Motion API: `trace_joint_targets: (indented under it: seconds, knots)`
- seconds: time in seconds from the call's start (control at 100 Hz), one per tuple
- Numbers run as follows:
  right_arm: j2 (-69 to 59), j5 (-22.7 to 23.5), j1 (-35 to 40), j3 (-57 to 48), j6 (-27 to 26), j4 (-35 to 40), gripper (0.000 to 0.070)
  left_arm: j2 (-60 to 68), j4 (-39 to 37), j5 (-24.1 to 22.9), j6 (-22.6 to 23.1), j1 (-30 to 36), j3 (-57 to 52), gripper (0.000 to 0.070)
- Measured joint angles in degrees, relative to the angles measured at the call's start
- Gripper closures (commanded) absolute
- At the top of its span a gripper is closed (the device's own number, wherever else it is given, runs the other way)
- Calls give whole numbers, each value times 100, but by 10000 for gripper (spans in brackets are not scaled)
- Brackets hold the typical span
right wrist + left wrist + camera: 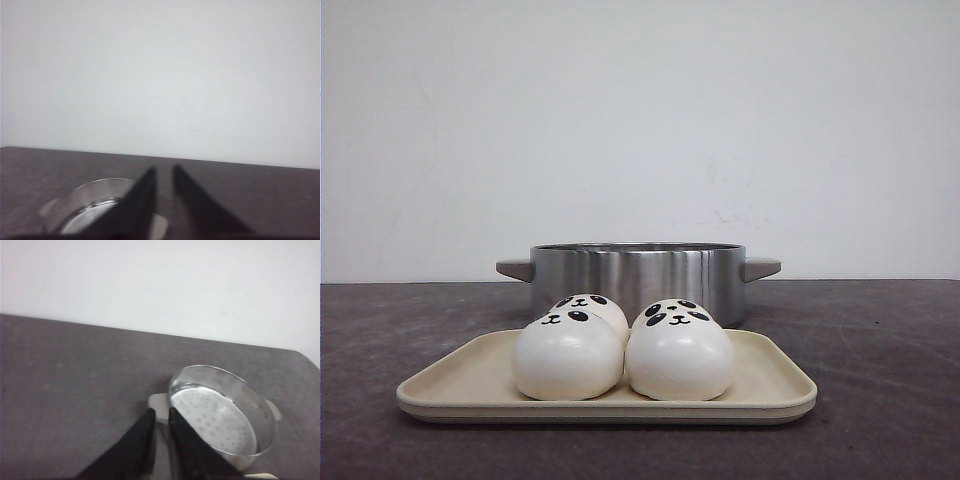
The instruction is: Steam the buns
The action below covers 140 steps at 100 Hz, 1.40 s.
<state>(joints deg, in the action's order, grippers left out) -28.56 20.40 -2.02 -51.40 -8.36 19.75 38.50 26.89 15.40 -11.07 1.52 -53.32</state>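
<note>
Jaws of both grippers nearly closed, holding nothing; buns (620,350) sit on tray (770,385) before pot (638,275). Nothing loaded; next, grasp one bun.

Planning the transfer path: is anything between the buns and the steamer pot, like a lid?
Nothing visible blocks it. The buns sit on the tray directly in front of the pot, which has no lid; its perforated insert is bare.
</note>
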Motion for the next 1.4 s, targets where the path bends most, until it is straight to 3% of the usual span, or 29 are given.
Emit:
trace_joint_targets:
  seconds: [0.07, 0.13, 0.2, 0.46, 0.65, 0.76, 0.91, 1.14, 1.4]
  knots:
    - [-59, 205, 0, -33, -149, 20, 240, -26, 0, 0, 17, 35, 0, 219]
    - [-76, 374, 0, -33, -293, 48, 178, -28, -11, -2, 31, 81, 0, 128]
    - [-90, 586, 0, -33, -435, 52, 134, -31, -13, -2, 66, 151, 0, 103]
    - [-295, 1403, 26, -33, -944, -66, 134, -31, -9, -7, 94, 518, 0, 104]
    - [-798, 1537, 527, -33, -1147, -367, 134, 17, -13, -4, 160, 901, 0, 104]
    - [-1130, 1180, 1113, -48, -1228, -455, 134, 101, -13, -4, 197, 938, 0, 104]
    - [-1681, 361, 2146, -190, -1261, -393, 134, 188, -9, -4, 214, 938, 0, 104]
    - [-2970, -1014, 3753, -662, -1320, 426, 131, 101, -11, -4, 212, 1040, 0, 104]
    - [-4535, -1272, 4120, -1403, -1720, 1462, 131, 83, -9, -4, 210, 1266, 0, 104]
